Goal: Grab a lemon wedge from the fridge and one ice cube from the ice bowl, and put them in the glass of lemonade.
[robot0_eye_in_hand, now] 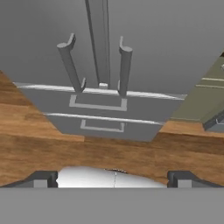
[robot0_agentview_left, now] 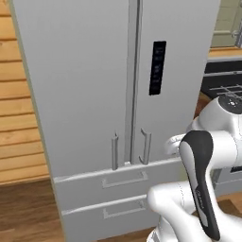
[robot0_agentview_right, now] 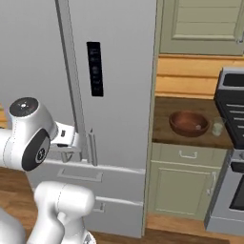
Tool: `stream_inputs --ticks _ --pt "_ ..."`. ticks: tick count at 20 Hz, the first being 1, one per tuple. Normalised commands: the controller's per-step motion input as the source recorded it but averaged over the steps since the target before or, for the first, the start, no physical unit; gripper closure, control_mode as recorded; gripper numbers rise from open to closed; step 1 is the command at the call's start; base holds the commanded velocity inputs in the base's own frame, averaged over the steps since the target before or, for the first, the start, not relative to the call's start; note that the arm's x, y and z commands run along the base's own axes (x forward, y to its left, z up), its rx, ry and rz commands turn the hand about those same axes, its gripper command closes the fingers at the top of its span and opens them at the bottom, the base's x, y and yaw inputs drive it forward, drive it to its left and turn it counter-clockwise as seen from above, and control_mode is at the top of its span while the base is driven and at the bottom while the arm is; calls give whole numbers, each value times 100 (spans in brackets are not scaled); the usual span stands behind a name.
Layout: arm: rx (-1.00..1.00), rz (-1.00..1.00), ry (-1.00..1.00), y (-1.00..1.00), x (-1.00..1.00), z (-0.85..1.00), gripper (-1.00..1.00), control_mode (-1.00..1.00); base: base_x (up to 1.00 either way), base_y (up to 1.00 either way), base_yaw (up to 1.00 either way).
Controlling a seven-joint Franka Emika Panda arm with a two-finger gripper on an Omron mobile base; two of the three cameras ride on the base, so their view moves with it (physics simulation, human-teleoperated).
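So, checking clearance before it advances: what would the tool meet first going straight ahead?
Probably the fridge, near the two bar handles by the door seam; the open tool faces them, though depth is unclear.

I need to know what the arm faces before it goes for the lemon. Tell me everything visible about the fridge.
The fridge is tall, smooth and matte grey, with two upper doors shut along a centre seam. A black dispenser panel sits on its right door. Two vertical bar handles flank the seam, and two closed drawers with protruding bar handles lie below. It stands upright on the wood floor, beside the beige cabinet. Nothing grips it.
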Motion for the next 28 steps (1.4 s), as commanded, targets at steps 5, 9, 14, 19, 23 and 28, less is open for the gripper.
stream_inputs --ticks 5,9,14,19,23,28 --pt "0 0 0 0 0 0 -100 100 -4 11 -23" --pt "0 0 0 0 0 0 -100 100 -73 3 -2" --pt "0 0 0 0 0 0 -100 100 -68 3 0" --pt "0 0 0 0 0 0 -100 100 -79 22 0" --pt "0 0 0 0 0 0 -100 100 -17 6 0" --pt "0 0 0 0 0 0 -100 100 0 0 0"
